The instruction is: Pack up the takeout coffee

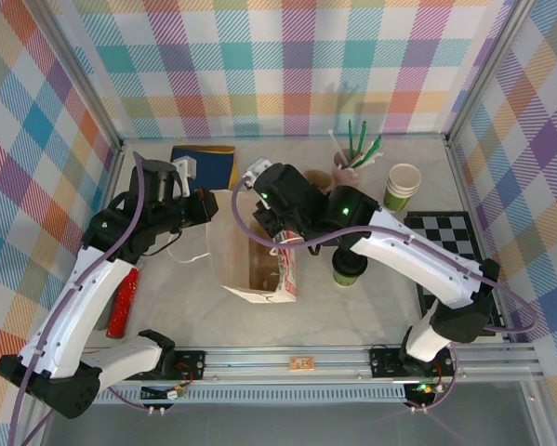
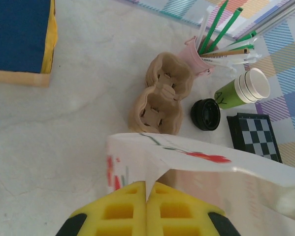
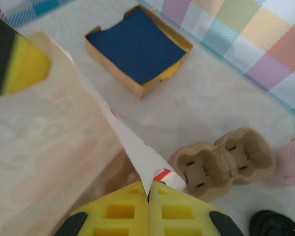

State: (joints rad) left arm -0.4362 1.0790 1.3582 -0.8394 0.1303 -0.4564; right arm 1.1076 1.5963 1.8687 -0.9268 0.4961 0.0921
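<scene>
**A:** What is hidden or cut off here?

**B:** From above, the right arm crosses over the takeout coffee (image 1: 349, 271), so just part of its black lid and a bit of green side show. In the right wrist view the lid sits in the bottom corner, clipped by the frame, and the pink pot (image 3: 292, 164) is clipped at the right edge. The paper bag (image 1: 259, 265) shows a brown strip of its inside from above. I cannot tell whether anything lies in it.

**A:** And the jaws?

**B:** Both pairs are clenched. On the left gripper (image 2: 147, 192) the yellow pads meet with the bag's thin rim pinched between them. The right gripper (image 3: 148, 195) pinches a pointed fold of the bag's other rim, beside a red print. The two arms hold the bag between them over the desk (image 1: 194, 307).

**A:** Where is the coffee?

**B:** It stands upright on the desk, outside the bag and just to the bag's right. In the left wrist view its lid lies between the cardboard cup carrier (image 2: 159, 93) and the chequered board (image 2: 253, 135), close to the lidless green cups (image 2: 243, 88). Neither gripper touches it.
</scene>
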